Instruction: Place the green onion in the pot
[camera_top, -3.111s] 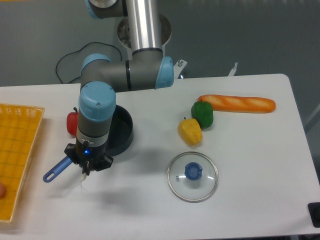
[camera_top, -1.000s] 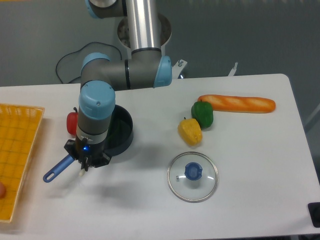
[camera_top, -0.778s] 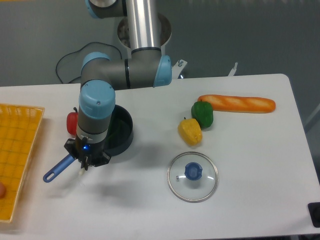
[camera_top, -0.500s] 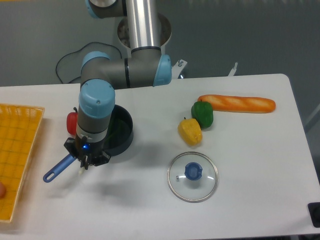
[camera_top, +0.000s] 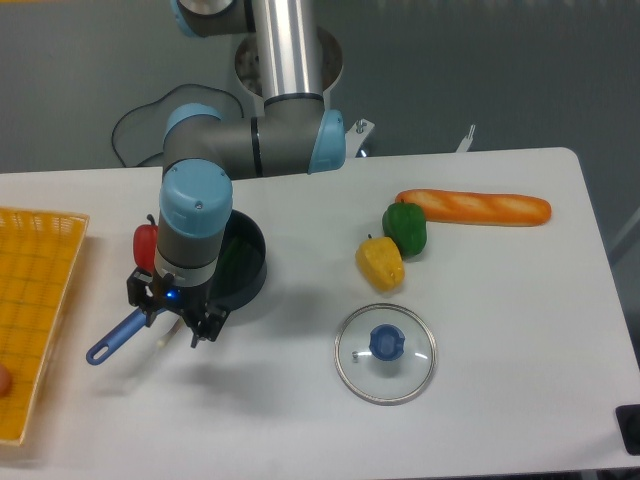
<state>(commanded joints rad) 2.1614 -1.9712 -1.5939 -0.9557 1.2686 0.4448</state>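
The pot (camera_top: 243, 262) is a dark navy saucepan at the left-middle of the table, its blue handle (camera_top: 112, 340) pointing toward the front left. My gripper (camera_top: 170, 317) hangs over the spot where the handle meets the pot, its fingers (camera_top: 203, 331) spread open. Of the green onion, only the small white bulb end (camera_top: 160, 339) shows, just below the gripper beside the handle. A dark green streak inside the pot, next to my wrist, may be its leaves. The rest of the stalk is hidden under the gripper.
A red fruit (camera_top: 145, 244) sits just left of the pot. A yellow pepper (camera_top: 380, 262), a green bell pepper (camera_top: 405, 227) and a baguette (camera_top: 476, 207) lie to the right. A glass lid (camera_top: 385, 352) with a blue knob lies front center. A yellow basket (camera_top: 35, 300) fills the left edge.
The fingers, shut around the onion's bulb end in the earlier frames, have now spread apart. Before that the gripper had shifted slightly toward the pot.
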